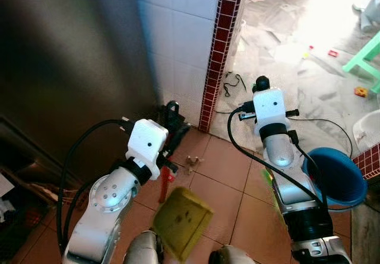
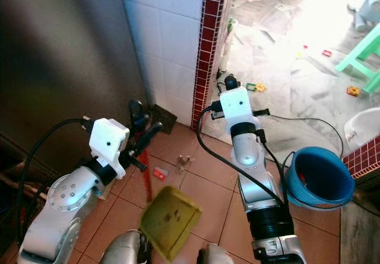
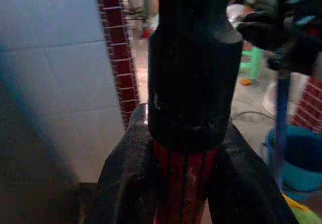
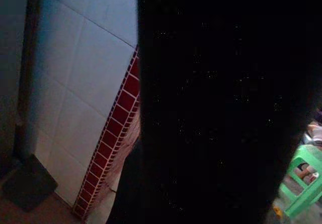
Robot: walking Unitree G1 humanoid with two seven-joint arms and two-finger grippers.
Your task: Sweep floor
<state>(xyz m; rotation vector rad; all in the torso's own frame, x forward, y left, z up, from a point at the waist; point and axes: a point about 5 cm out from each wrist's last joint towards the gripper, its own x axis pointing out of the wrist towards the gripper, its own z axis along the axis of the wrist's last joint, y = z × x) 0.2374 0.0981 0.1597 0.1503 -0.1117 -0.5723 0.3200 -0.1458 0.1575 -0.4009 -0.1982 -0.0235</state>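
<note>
My left gripper (image 1: 172, 127) is shut on a red dustpan handle (image 3: 183, 183) just below its black end cap (image 3: 193, 83). The red handle (image 2: 144, 178) runs down the picture to a blurred olive-yellow square piece (image 2: 169, 219). My right gripper (image 1: 260, 86) is stretched out toward the doorway. In the left wrist view it looks shut on a thin blue pole (image 3: 282, 113) that drops to a yellow-green broom head (image 1: 332, 178). A small beige scrap (image 1: 191, 164) and a small red scrap (image 2: 159, 173) lie on the terracotta tiles between the arms.
A dark steel cabinet front (image 1: 65, 68) fills the left. A white tiled wall ends in a red-tiled corner column (image 1: 219, 50). A dark mat (image 2: 163, 118) lies at its foot. Beyond are a littered marble floor, loose cables (image 1: 234, 83), a green stool (image 1: 368, 56) and a white basin (image 1: 368, 130).
</note>
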